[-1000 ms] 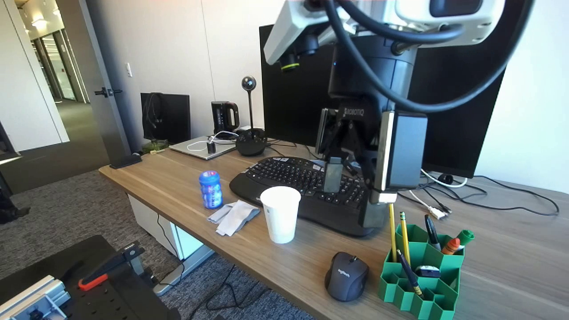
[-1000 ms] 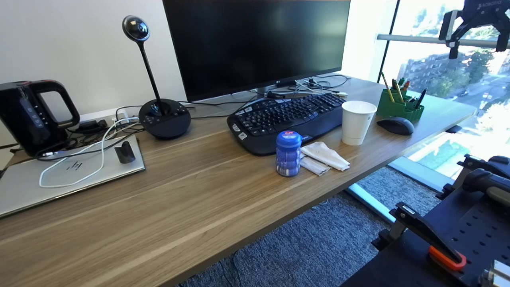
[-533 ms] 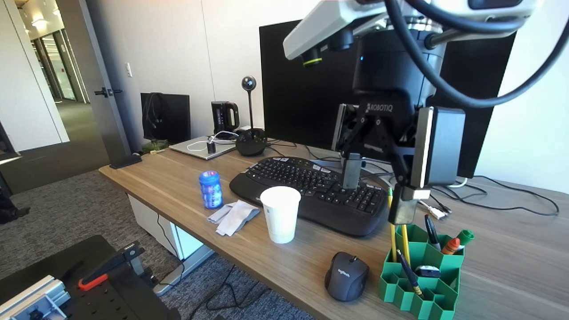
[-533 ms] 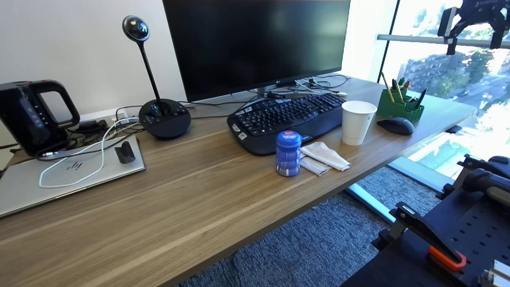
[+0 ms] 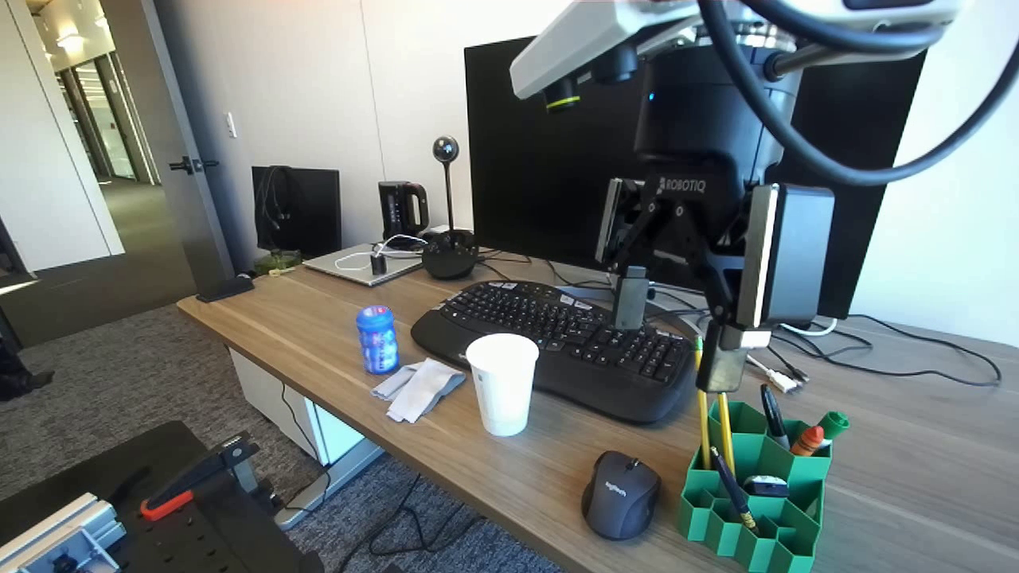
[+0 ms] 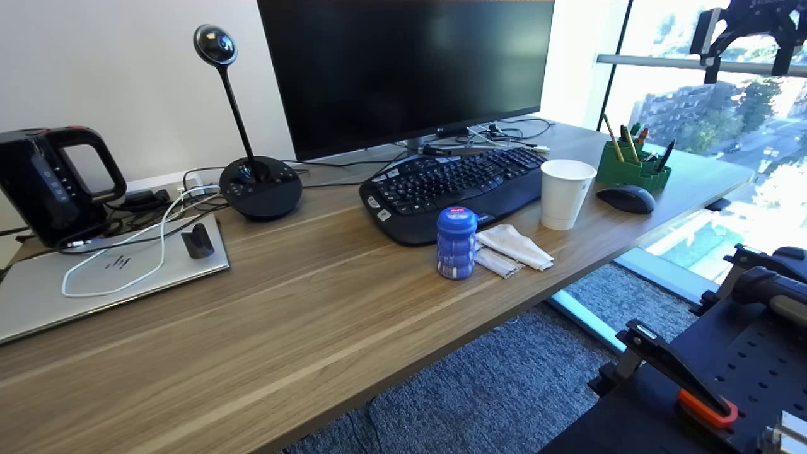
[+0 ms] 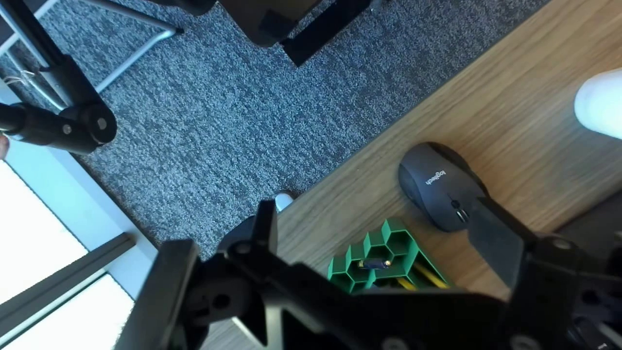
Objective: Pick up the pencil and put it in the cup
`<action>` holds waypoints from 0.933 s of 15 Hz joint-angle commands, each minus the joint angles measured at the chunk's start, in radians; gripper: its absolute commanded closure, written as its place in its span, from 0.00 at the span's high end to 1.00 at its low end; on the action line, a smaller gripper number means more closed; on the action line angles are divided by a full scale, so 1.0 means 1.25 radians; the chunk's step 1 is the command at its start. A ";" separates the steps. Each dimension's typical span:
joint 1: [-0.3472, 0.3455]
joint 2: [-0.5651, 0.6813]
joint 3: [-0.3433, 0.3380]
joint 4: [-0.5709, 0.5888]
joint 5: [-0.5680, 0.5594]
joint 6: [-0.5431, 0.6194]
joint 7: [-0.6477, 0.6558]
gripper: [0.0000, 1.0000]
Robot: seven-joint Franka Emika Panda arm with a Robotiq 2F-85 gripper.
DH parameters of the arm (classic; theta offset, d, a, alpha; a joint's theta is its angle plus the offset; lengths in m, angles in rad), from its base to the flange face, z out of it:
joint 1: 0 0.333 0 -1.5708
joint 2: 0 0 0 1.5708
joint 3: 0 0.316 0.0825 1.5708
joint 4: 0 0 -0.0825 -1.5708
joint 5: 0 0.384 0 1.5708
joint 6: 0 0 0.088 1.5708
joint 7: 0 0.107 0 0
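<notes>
Two yellow pencils, the nearer-left pencil (image 5: 704,430) and a second pencil (image 5: 726,434), stand in the green blocky holder (image 5: 716,529). In the wrist view their lower parts show as a yellow pencil (image 7: 430,274) inside the holder (image 7: 395,224); the rest is behind the gripper body. My gripper (image 5: 677,330) hangs above the desk with its jaws wide apart and nothing between them. One finger (image 5: 724,362) covers the second pencil's top in that view. From the side, the gripper (image 6: 746,67) is well above the holder. The white cup (image 5: 503,390) stands upright left of the mouse.
A dark mouse (image 5: 621,497) sits between cup and holder. Behind the cup lies a black keyboard (image 5: 573,350), with a monitor (image 5: 541,159) beyond. A blue can (image 5: 377,341) and folded white packets (image 5: 426,390) are farther left. Pens and markers share the holder.
Over the last second my gripper has shifted right in an exterior view, towards the holder, and risen slightly. Its jaws have stayed apart. Cup, pencils and holder have not moved.
</notes>
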 commanded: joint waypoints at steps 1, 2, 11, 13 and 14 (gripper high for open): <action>0.004 0.001 -0.005 0.003 0.001 -0.003 -0.002 1.00; 0.012 0.008 -0.009 0.000 -0.011 0.000 0.042 1.00; 0.038 0.009 -0.006 -0.039 -0.027 0.050 0.103 1.00; 0.036 0.019 -0.008 -0.028 -0.021 0.059 0.112 1.00; 0.034 0.024 -0.009 -0.024 -0.019 0.064 0.114 1.00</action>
